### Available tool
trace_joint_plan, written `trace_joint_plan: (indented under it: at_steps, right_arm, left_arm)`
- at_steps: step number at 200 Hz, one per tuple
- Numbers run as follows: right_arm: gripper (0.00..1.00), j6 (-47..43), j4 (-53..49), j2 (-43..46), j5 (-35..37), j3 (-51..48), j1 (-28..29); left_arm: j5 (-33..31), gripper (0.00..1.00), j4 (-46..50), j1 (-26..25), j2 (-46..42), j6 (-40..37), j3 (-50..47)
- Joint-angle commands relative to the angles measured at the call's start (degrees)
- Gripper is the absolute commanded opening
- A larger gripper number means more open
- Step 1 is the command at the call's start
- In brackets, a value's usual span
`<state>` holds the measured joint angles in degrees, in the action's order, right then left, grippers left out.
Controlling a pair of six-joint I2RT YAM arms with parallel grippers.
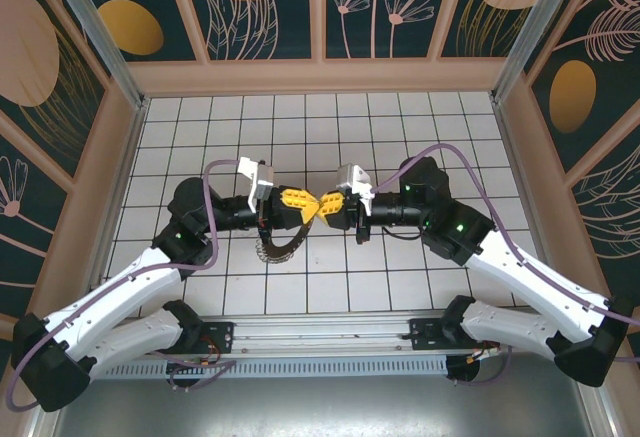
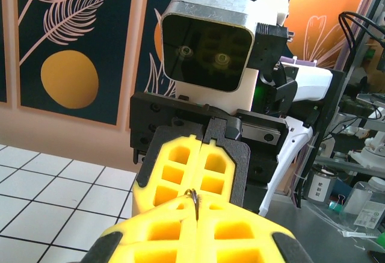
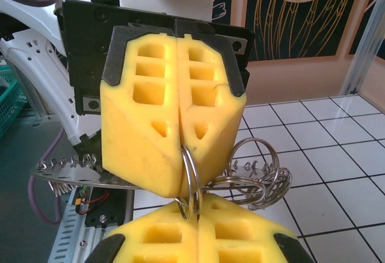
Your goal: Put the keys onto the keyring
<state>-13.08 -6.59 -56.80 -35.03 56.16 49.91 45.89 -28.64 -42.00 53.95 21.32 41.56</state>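
Over the middle of the table (image 1: pixel 400 127), the left gripper (image 1: pixel 308 207) and right gripper (image 1: pixel 328 207) meet tip to tip, both clenched. The right wrist view shows a thin wire loop (image 3: pixel 190 176) pinched in the left gripper's seam and running down into the right's own pads (image 3: pixel 156 239), so both seem to grip it. The keyring (image 1: pixel 280 248) hangs just below the left fingers, its toothed band (image 3: pixel 66 171) passing behind them, with loose rings (image 3: pixel 264 167) to the right. The key cannot be made out and may be hidden between the pads.

Threading looks to be the step in hand. It would go best with the left arm as a steady anchor. The right should move in small arcs along the loop's curve rather than pull straight away, since a tug could slip the wire or swing the hanging keyring.
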Motion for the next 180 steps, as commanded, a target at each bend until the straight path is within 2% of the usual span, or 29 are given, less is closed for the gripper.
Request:
trace_joint_plan:
  at_steps: [1,22,55,104,154,171,180]
  right_arm:
    - [0.11,0.40,3.33,-1.21,-0.93,-0.01,0.80]
    - [0.17,0.93,4.62,2.21,0.05,-1.91,0.90]
    - [0.18,1.13,5.77,7.54,1.38,-4.09,0.89]
    - [0.18,0.76,7.17,7.28,1.03,-4.10,0.93]
    - [0.11,0.69,6.56,5.82,0.40,-3.91,0.93]
    - [0.00,0.48,5.87,5.91,0.60,-3.80,0.96]
    - [0.00,0.16,5.17,5.98,1.09,-3.41,0.94]
  left_arm:
    - [1.98,0.00,-2.62,-1.24,-0.03,-0.15,1.85]
    - [0.43,0.00,-0.57,-1.23,-0.97,-1.47,1.94]
    - [0.31,0.00,0.74,-1.14,-1.25,-2.25,2.34]
    - [1.57,0.00,1.09,-1.23,-0.87,-2.25,2.77]
    - [1.48,0.00,0.72,-1.24,-1.24,-2.21,2.54]
    - [1.36,0.00,1.07,-1.18,-1.13,-2.31,2.67]
    - [1.26,0.00,2.39,-1.20,-1.05,-2.83,3.26]
